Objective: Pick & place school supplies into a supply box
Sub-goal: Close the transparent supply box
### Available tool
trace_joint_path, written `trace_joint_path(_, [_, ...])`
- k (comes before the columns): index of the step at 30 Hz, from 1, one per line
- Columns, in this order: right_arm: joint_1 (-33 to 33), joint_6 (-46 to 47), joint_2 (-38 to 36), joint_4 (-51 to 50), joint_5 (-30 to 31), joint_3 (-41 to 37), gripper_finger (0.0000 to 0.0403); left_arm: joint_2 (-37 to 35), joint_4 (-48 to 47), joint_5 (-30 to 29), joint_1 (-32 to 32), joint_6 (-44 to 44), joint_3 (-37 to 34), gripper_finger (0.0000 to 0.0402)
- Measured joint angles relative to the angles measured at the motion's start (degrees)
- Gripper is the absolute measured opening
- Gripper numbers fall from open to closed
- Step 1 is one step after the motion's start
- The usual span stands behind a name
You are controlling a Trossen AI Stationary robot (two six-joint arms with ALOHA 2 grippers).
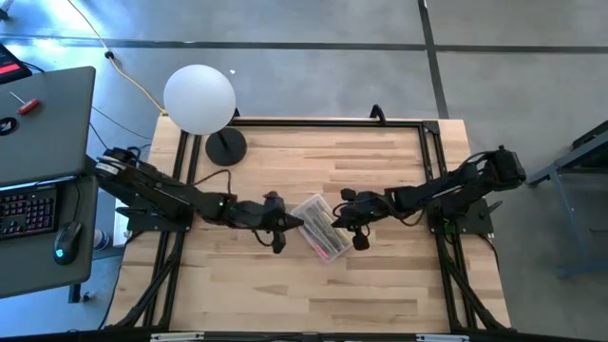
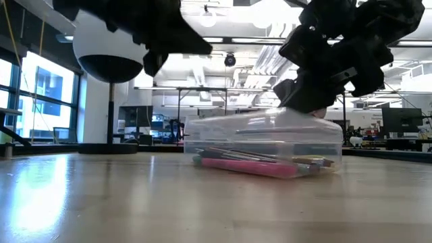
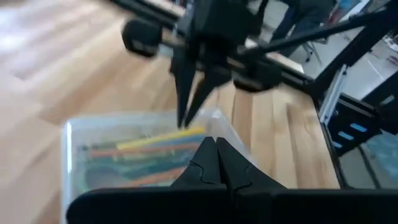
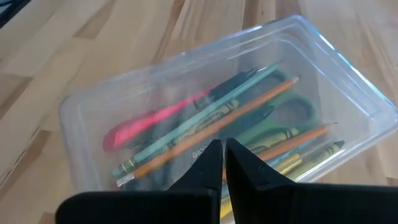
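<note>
Nearest, lying at mid-table with lid closed: supply box (image 1: pixel 319 226), clear, with pink pen (image 4: pixel 155 120), orange pencil (image 4: pixel 217 124), green pencils (image 4: pixel 199 118) and green-handled scissors (image 4: pixel 283 124) inside. Just left of the box, left gripper (image 1: pixel 277 231) with fingers pressed together; just right of it, right gripper (image 1: pixel 359 230), fingers likewise together, gripping nothing. Farther back, well left of the box: white globe lamp (image 1: pixel 199 99).

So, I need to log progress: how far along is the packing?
Nearly finished. The supplies lie inside the supply box, whose lid looks closed. The left gripper and right gripper sit shut over it, holding nothing. No loose supplies show on the table.
</note>
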Motion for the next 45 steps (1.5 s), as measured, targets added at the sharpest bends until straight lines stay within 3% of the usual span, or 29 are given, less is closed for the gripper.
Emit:
trace_joint_path(4, [0.0, 0.0, 0.3, -0.1, 0.0, 0.0, 0.0000, 0.5, -1.8, -2.8, 0.3, 1.3, 0.0, 0.0010])
trace_joint_path(9, [0.0, 0.0, 0.3, 0.3, 0.3, 0.0, 0.0000, 7.8, -0.3, -3.5, 1.6, -1.9, -0.1, 0.0011])
trace_joint_path(17, [-0.1, 0.3, 0.3, -0.2, 0.1, 0.0, 0.0000, 16.5, 5.7, 3.2, 4.6, -6.6, 0.0, 0.0011])
trace_joint_path(28, [-0.2, -0.4, 0.3, 0.0, 1.5, 0.0, 0.0000, 16.7, 2.5, 2.6, 3.3, -9.9, 0.3, 0.0010])
trace_joint_path(35, [-0.1, -0.4, 0.2, 10.2, 1.1, -0.1, 0.0000, 16.8, 3.9, 2.1, 3.3, -9.6, 0.0, 0.0010])
trace_joint_path(39, [-0.3, -0.9, 0.3, 10.1, 3.1, -0.1, 0.0000, 16.9, 5.1, 2.1, 3.3, -9.4, -0.1, 0.0010])
trace_joint_path(45, [-0.1, 1.5, 4.9, 11.3, 1.8, -0.1, 0.0000, 17.0, 6.3, 2.4, 3.4, -9.0, -0.1, 0.0010])
